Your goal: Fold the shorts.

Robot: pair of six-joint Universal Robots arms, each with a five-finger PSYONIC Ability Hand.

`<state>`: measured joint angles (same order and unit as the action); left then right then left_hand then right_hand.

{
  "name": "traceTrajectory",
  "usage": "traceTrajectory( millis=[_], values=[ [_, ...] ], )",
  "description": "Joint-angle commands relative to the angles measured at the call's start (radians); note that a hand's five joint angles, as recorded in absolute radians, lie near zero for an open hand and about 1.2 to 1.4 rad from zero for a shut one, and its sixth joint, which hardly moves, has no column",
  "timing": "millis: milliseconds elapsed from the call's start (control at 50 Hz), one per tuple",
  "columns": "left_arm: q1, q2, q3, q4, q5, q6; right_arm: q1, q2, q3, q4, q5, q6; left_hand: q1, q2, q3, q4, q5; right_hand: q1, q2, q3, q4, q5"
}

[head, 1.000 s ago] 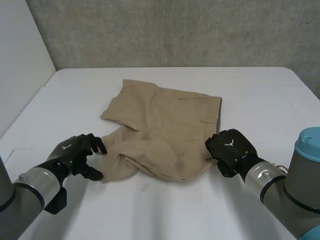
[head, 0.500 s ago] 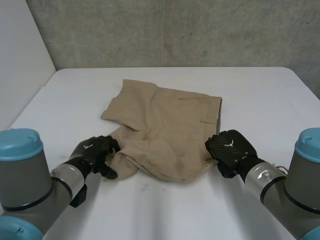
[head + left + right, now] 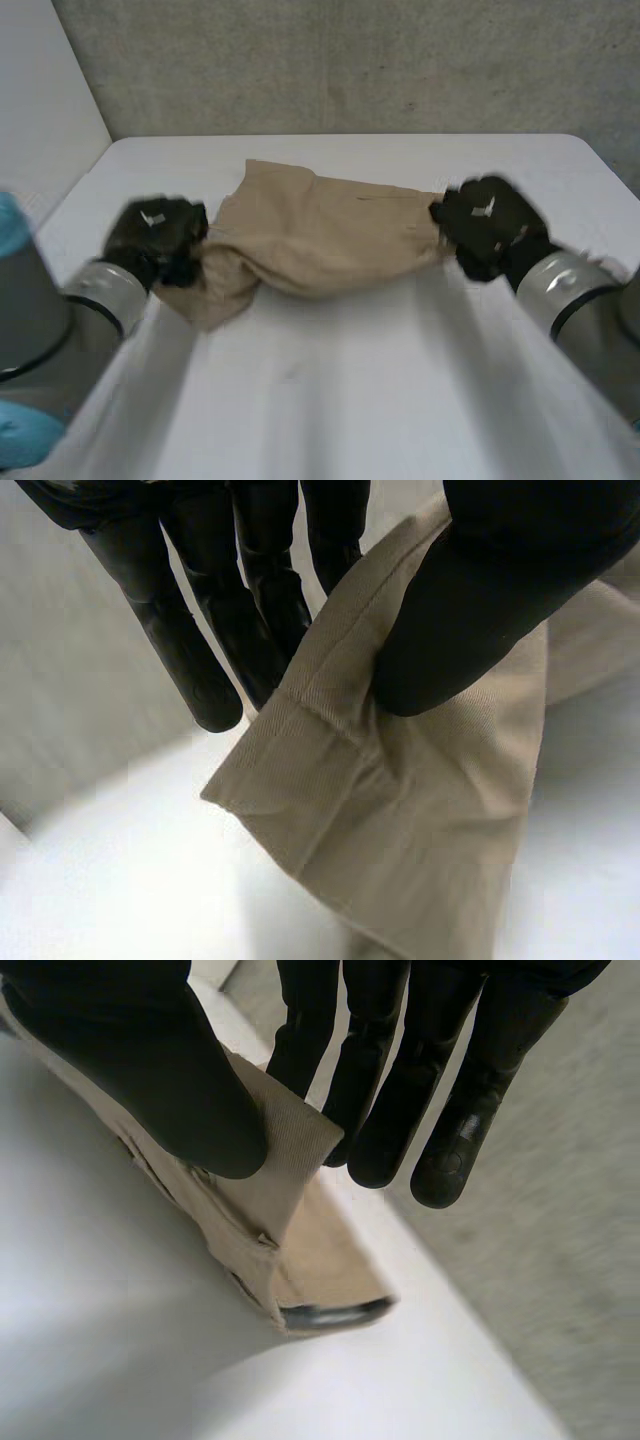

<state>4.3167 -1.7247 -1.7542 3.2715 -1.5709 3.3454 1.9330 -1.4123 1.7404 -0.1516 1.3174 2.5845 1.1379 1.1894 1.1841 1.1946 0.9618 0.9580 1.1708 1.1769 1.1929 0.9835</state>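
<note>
The tan shorts (image 3: 320, 235) lie across the middle of the white table (image 3: 330, 400), their near edge lifted and carried toward the far side. My left hand (image 3: 157, 238) pinches the shorts' left leg hem (image 3: 400, 810) between thumb (image 3: 470, 630) and fingers (image 3: 190, 630), with cloth hanging below it. My right hand (image 3: 490, 225) grips the right end, at the waistband; there the thumb (image 3: 150, 1080) presses a corner of the cloth (image 3: 270, 1200) against the fingers (image 3: 380, 1090).
A grey concrete wall (image 3: 350, 65) rises behind the table's far edge. A pale panel (image 3: 45, 130) stands at the left. Bare white tabletop lies in front of the shorts.
My left hand has closed on the left leg hem. Both hands have lifted and swung the near edge of the shorts away from me, toward the far side.
</note>
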Motion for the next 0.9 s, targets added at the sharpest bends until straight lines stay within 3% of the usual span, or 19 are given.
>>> traceTrajectory(
  millis=[20, 200, 260, 360, 560, 660, 780, 900],
  values=[
    [-0.015, 0.325, 0.004, -0.159, 0.003, 0.281, 0.003, -0.169, -0.183, 0.297, 0.065, -0.089, 0.258, 0.207, 0.212, 0.202, 0.26, 0.438, 0.225, 0.219, 0.203, 0.238],
    [-0.049, 0.413, -0.044, -0.378, 0.009, 0.344, 0.012, -0.226, -0.208, 0.536, 0.077, -0.184, 0.258, 0.207, 0.212, 0.202, 0.26, 0.438, 0.225, 0.219, 0.203, 0.238],
    [-0.055, 0.364, -0.103, -0.403, 0.011, 0.426, 0.008, -0.206, -0.185, 0.671, 0.074, -0.246, 0.258, 0.207, 0.212, 0.202, 0.26, 0.438, 0.225, 0.219, 0.203, 0.238],
    [-0.063, 0.229, -0.113, -0.38, 0.009, 0.52, 0.012, -0.108, -0.162, 0.724, 0.072, -0.307, 0.258, 0.207, 0.212, 0.202, 0.26, 0.438, 0.225, 0.219, 0.203, 0.238],
    [-0.118, -0.186, 0.182, -0.023, 0.008, 0.548, 0.001, 0.226, -0.275, 0.495, 0.083, -0.164, 0.258, 0.207, 0.212, 0.202, 0.26, 0.438, 0.225, 0.219, 0.203, 0.238],
    [-0.118, -0.418, 0.378, 0.138, 0.006, 0.557, 0.003, 0.329, -0.358, 0.381, 0.152, -0.144, 0.258, 0.207, 0.212, 0.202, 0.26, 0.438, 0.225, 0.219, 0.203, 0.238],
    [-0.124, -0.596, 0.557, 0.249, 0.008, 0.589, 0.009, 0.43, -0.462, 0.198, 0.241, -0.15, 0.258, 0.207, 0.212, 0.202, 0.26, 0.438, 0.225, 0.219, 0.203, 0.238],
    [-0.129, -0.772, 0.735, 0.333, 0.009, 0.658, 0.012, 0.555, -0.579, 0.052, 0.27, -0.164, 0.258, 0.207, 0.212, 0.202, 0.26, 0.438, 0.225, 0.219, 0.203, 0.238]
  ],
)
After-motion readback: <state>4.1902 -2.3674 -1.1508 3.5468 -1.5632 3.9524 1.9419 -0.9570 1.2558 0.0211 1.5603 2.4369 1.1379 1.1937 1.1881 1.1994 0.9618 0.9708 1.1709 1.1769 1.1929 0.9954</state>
